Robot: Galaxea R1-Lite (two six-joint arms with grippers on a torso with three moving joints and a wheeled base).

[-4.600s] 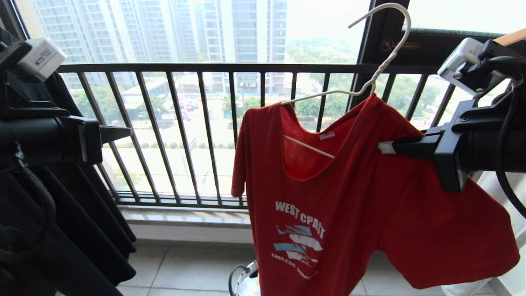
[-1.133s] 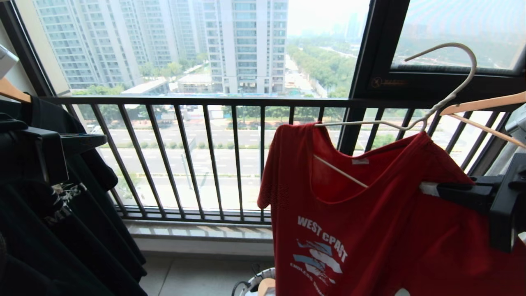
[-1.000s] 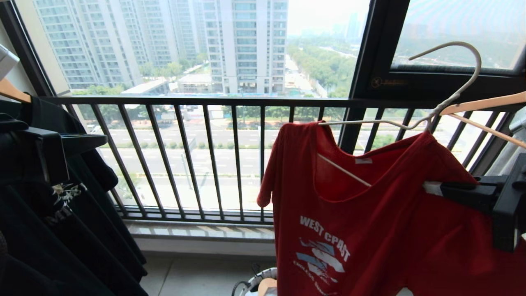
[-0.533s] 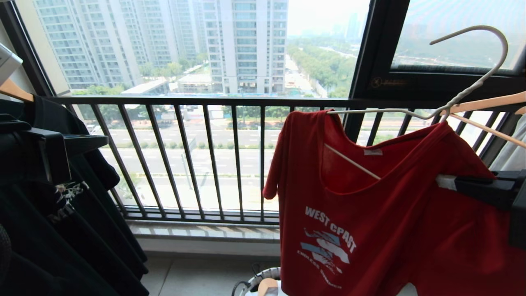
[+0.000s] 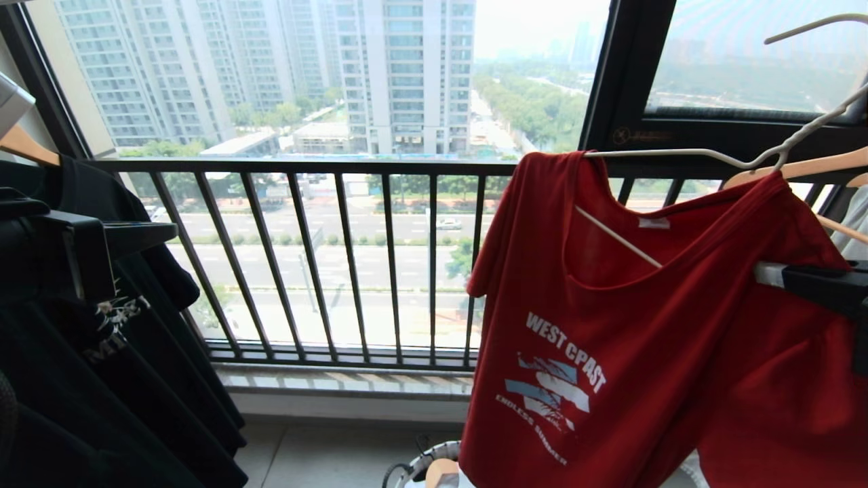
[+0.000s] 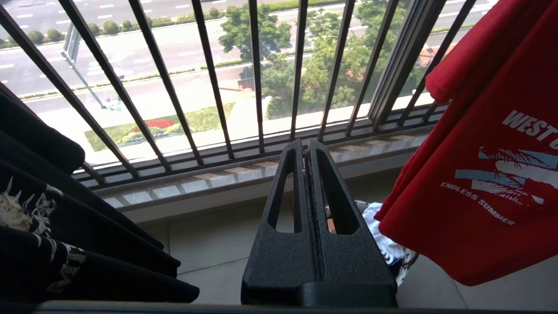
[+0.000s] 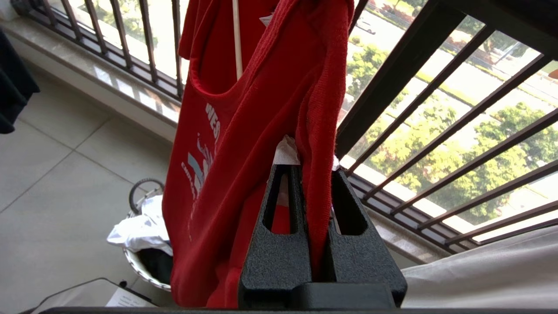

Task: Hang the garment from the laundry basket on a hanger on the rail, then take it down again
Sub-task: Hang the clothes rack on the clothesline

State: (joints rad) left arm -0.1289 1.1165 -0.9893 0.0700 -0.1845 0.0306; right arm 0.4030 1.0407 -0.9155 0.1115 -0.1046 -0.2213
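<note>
Because the red T-shirt (image 5: 651,325) is already threaded on the wire hanger (image 5: 678,157), the right gripper (image 7: 311,172) can carry both at once: its jaws are clamped on the shirt's shoulder, pinching cloth and, by my reading, the hanger's end beneath it. In the head view that gripper enters from three o'clock, and the shirt fills the sector from three round to five o'clock, tilted so the far shoulder sits slightly higher than the neck. The hanger's hook rises toward one o'clock and hangs on nothing visible; the rail is in no view, so I judge the lift toward it is under way and hanging is not yet done.

The left gripper (image 6: 307,183) is at nine o'clock in the head view, its fingers pressed flat together with nothing between them, parked beside the black T-shirt (image 5: 115,379), clear of the work.

The head view alone shows the hook and the wooden hanger (image 5: 800,166) crossing just behind the wire neck at two o'clock, a likely snag. The right wrist view shows the grip itself, a red fold running down between the jaws with a scrap of white at their tips, and the laundry basket (image 7: 146,266) on the floor under the shirt with white cloth (image 7: 139,231) in it. The left wrist view shows the shirt's hem hanging clear above the tiles and the window railing (image 6: 209,83) well beyond it.
</note>
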